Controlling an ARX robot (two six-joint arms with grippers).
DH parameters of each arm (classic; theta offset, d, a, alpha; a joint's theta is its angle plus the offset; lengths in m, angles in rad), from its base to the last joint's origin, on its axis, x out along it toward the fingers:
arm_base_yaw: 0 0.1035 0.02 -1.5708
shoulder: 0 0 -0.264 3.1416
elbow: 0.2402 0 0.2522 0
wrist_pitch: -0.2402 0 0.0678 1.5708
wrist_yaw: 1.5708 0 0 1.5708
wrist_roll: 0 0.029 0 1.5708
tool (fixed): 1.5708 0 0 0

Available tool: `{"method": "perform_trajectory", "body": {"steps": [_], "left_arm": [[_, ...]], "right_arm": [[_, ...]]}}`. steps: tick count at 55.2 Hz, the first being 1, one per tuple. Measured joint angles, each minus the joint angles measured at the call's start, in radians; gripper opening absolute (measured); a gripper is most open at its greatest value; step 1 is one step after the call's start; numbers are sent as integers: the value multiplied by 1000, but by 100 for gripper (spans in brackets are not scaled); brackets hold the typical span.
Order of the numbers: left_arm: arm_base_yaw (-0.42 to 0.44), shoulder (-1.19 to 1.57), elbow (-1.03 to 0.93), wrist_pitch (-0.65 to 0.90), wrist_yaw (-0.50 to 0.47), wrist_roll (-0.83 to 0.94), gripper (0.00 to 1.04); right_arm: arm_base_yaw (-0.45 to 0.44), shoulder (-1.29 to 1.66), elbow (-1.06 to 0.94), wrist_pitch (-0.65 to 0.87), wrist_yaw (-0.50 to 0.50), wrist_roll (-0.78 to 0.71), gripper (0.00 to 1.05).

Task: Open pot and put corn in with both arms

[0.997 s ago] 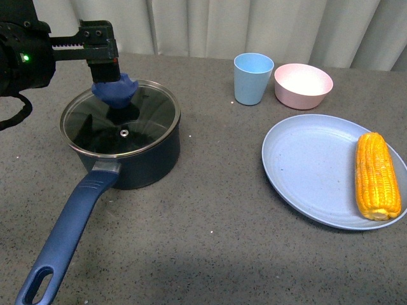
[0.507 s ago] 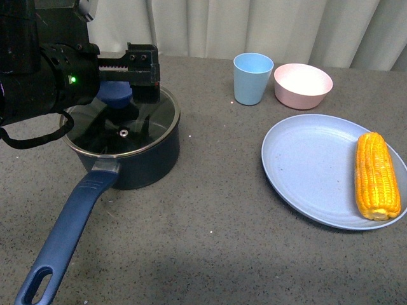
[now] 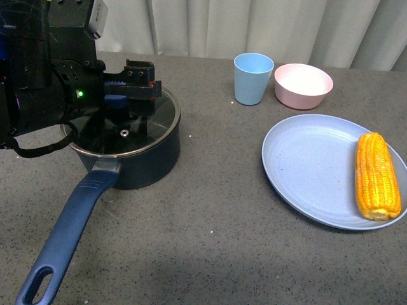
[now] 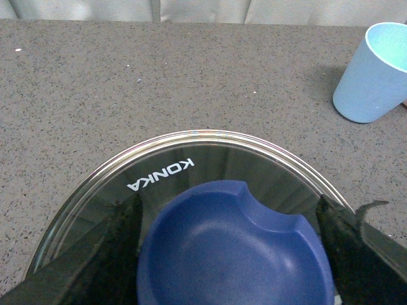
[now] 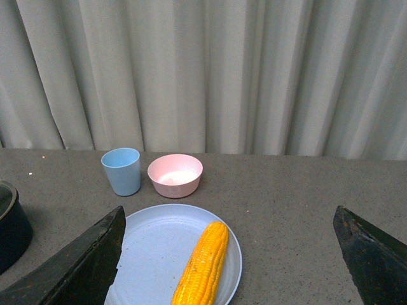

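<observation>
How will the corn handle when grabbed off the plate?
Probably rigid: the corn lies straight, with no sag. Being round, it could roll on the smooth plate if nudged sideways. The bumpy kernel rows should help grip.

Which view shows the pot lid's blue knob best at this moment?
The left wrist view: the knob fills it, seen close between the fingers of the left tool. The front view shows only a sliver of blue, the rest hidden behind that tool. The right wrist view shows just the pot's edge, no knob.
</observation>
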State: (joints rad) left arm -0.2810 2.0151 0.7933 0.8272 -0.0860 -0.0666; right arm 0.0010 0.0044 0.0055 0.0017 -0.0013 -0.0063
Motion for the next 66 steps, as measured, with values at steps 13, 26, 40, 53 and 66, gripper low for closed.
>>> {"method": "perform_trajectory", "body": {"steps": [13,26,40,53,66], "left_arm": [[-3,0,-4,11,-4,4,63],[0,-48,-23,3,-3,-5,63],[81,-174,-54,-1,0,-21,63],[288,-156,-131,114,44,22,63],[429,-35,-138,220,73,7,63]], "right_arm": [[0,0,0,0,0,0,96],[0,0,0,0,0,0,96],[0,0,0,0,0,0,96],[0,0,0,0,0,0,96],[0,0,0,0,0,0,96]]}}
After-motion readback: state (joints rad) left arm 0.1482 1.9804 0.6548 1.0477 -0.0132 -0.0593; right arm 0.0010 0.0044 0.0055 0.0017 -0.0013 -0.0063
